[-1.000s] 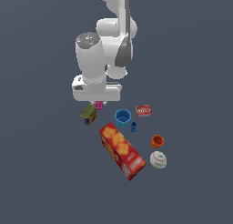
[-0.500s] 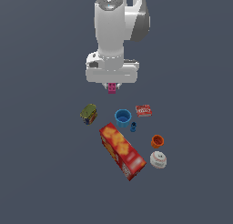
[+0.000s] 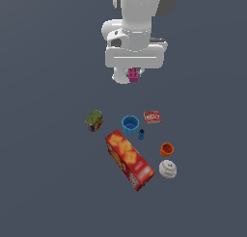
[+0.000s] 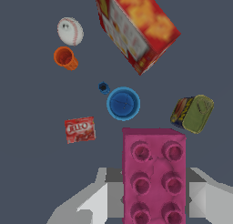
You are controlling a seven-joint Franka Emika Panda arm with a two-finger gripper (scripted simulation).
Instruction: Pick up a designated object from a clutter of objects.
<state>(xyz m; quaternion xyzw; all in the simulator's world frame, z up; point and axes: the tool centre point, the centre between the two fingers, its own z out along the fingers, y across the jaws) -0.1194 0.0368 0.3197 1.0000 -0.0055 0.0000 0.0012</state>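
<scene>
The magenta-pink studded brick [image 3: 133, 75] hangs high above the clutter, held under the white hand with my gripper [image 3: 133, 77] shut on it. The wrist view shows the brick [image 4: 154, 175] large between the grey fingers [image 4: 98, 204], studs facing the camera. Far below lies the rest of the clutter: long red cracker box [image 3: 130, 159], blue cup [image 3: 130, 125], orange cup [image 3: 167, 149], white baseball [image 3: 168, 169], red packet [image 3: 152, 117], olive-green can [image 3: 94, 120] and tiny blue piece [image 3: 141, 134].
All items lie on a plain dark grey floor [image 3: 43, 173]. The arm's white body [image 3: 140, 19] fills the upper middle of the exterior view. In the wrist view the cracker box [image 4: 136, 27], blue cup [image 4: 123, 103] and can [image 4: 193, 113] lie beyond the brick.
The hand has risen and shifted toward the exterior view's right, carrying the pink brick away from its spot beside the green can. The other items have not moved.
</scene>
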